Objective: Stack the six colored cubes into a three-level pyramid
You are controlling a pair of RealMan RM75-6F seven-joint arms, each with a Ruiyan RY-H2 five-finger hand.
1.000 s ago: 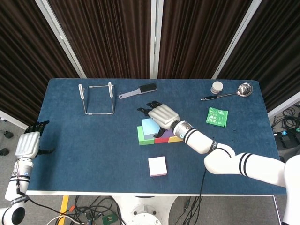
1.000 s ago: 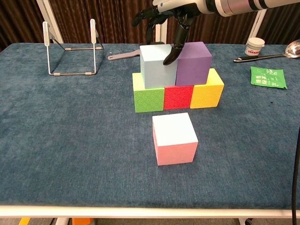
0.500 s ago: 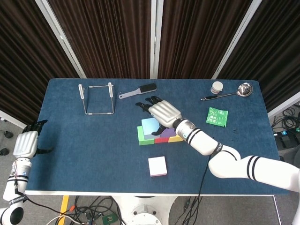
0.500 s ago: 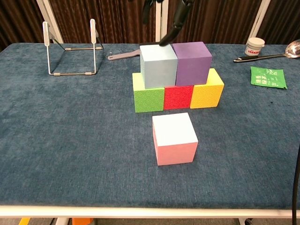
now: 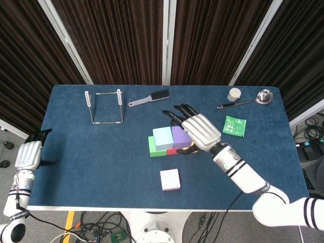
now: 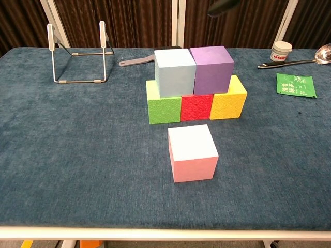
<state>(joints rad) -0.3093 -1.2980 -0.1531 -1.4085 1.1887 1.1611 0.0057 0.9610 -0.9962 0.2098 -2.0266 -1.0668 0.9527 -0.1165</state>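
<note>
We saw the right hand (image 5: pixel 201 131) spread and empty above the stacked cubes: light blue cube (image 6: pixel 175 72) and purple cube (image 6: pixel 212 62) atop green (image 6: pixel 164 109), red (image 6: pixel 196 107), yellow (image 6: pixel 228 104); pink cube (image 6: pixel 192 152) sat apart in front. The left hand (image 5: pixel 28 154) held nothing, fingers loosely extended.

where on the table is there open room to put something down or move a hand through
Bare cloth lies left of the green cube, below the wire stand, and right of the pink cube. The far right corner is crowded: spoon, jar, green packet.

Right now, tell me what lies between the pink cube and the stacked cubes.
Nothing: in the chest view only bare blue tablecloth separates the pink cube from the red cube in the bottom row.
</note>
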